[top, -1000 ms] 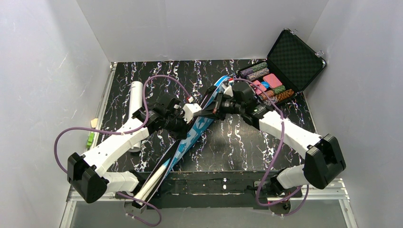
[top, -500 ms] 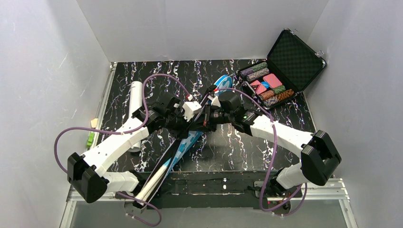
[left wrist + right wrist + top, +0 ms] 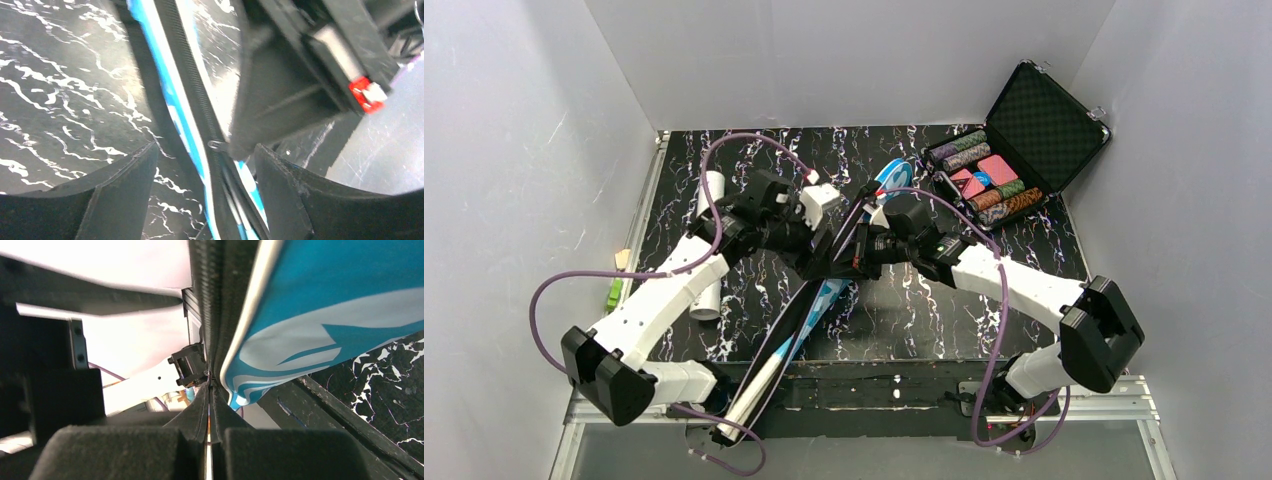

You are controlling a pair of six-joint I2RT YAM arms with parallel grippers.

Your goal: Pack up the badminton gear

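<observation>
The blue racket bag lies slantwise on the black marbled table, and a white racket handle sticks out of its near end. My right gripper is shut on the bag's zipper pull at mid-length. In the right wrist view the right gripper has its jaws pressed together at the bag's black zipper. My left gripper is open and straddles the bag's zipped edge; the left gripper touches nothing. The long white tube lies under the left arm.
An open black hard case of coloured chips stands at the back right. A small green object lies off the table's left edge. White walls close in three sides.
My left gripper has opened, let go of the bag's edge and drawn back to the left. My right gripper slid left along the bag, still shut on the zipper pull.
</observation>
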